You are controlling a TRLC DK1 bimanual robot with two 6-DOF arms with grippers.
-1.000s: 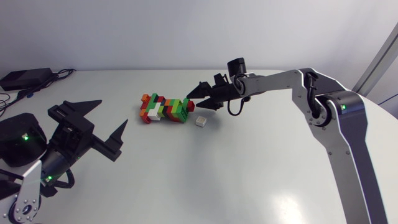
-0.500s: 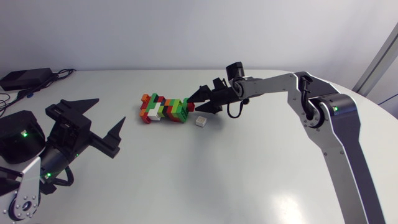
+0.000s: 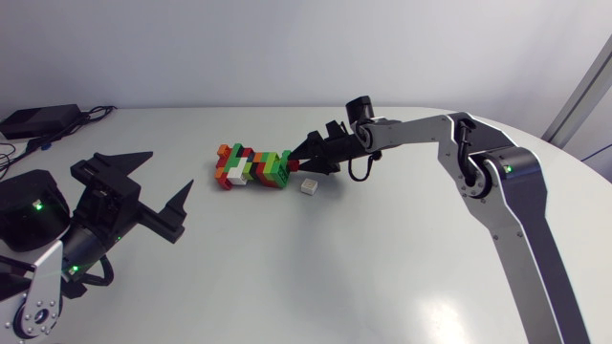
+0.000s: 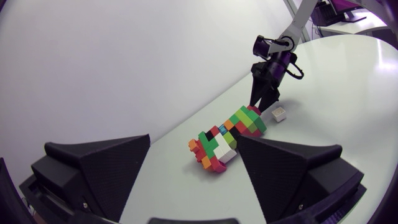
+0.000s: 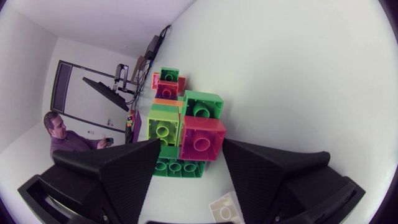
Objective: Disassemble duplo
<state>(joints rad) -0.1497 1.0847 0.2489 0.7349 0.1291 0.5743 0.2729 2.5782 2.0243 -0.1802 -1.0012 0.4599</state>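
The duplo block (image 3: 251, 166), a lying stack of green, red, orange, white and lime bricks, rests at the table's middle back. My right gripper (image 3: 304, 161) is at its right end, fingers either side of the red end brick (image 5: 201, 140). A gap still shows on one side, so it is open. A loose white brick (image 3: 308, 186) lies just in front of that gripper. My left gripper (image 3: 170, 172) hangs open at the near left, far from the block (image 4: 224, 140), with nothing between its fingers.
A black box with cables (image 3: 38, 119) sits at the table's back left corner. The white brick (image 5: 224, 208) lies under my right gripper's fingers. The table (image 3: 316, 268) is bare in front of and to the right of the bricks.
My right gripper's fingers have narrowed around the red end brick and slid slightly further onto the block. The left arm has barely shifted.
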